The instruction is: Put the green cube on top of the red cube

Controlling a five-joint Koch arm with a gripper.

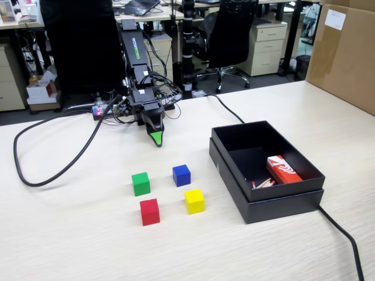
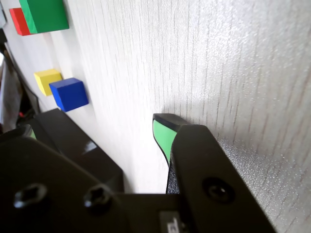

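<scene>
We see the arm folded low at the far side of the table in the fixed view, its upper links leaning forward and down. The gripper points downward, and its green tip is very close to the table surface. In the wrist view the gripper shows two fingers with green on them under the black body. The jaws are apart. Nothing is seen between them.
</scene>
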